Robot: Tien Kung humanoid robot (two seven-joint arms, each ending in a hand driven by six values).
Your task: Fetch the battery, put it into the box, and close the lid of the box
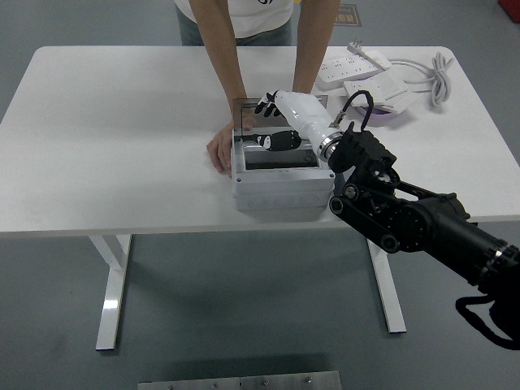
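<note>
The grey box (280,185) stands at the table's middle front, and its clear lid (248,116) stands upright at the back. My right hand (270,122), white with black fingers (264,106), is up by the lid's top edge with the thumb hanging over the opening. It is open and holds nothing. Only a dark shape (280,161) shows inside the box, and I cannot tell whether it is the battery. A person at the far side steadies the box with one hand (218,151) on its left wall. The person's other hand is hidden behind my wrist.
Two white power strips (357,69) and a coiled grey cable (439,77) lie at the back right. A purple bowl (382,116) sits just behind my forearm. The person's forearms reach down to the box from the table's far edge.
</note>
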